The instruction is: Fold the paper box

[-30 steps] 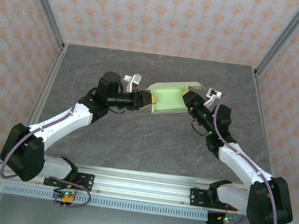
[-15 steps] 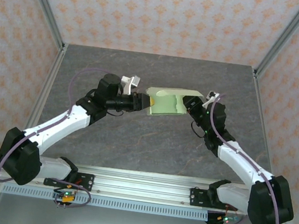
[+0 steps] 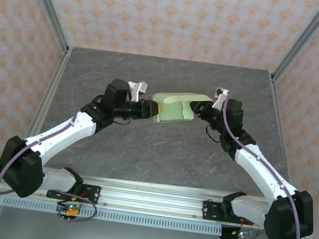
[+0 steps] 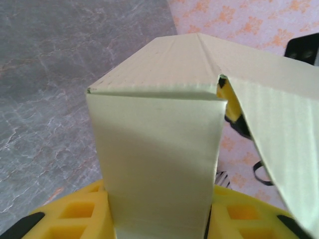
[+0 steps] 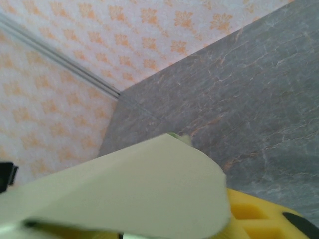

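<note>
Since a second ago the pale light-green thin-card paper box (image 3: 173, 106) has tilted slightly, still showing its open face to the overhead camera. It has also drifted a touch to the left. Both wrists have rolled along with it.

Right now the left claw (image 3: 150, 110) is pinching the box's left end. On the left wrist camera a flat panel (image 4: 159, 164) of the card is running straight down between its two yellow fingers (image 4: 75, 216), which are sitting partway closed with the card between them.

The right claw (image 3: 197, 108) is at the opposite end, not gripping it yet, jaws likewise only partly apart (its wrist camera is mostly looking at a rounded flap (image 5: 129, 194) lying over one yellow finger (image 5: 254, 216), so the gap between the jaws is hidden).

The box is hanging in the air between the two claws, above the far middle of the dark grey marbled bench (image 3: 143, 153), not touching it. It's partly folded: a creased top edge is showing, with one long side panel slanting away on the right of the left wrist view.
</note>
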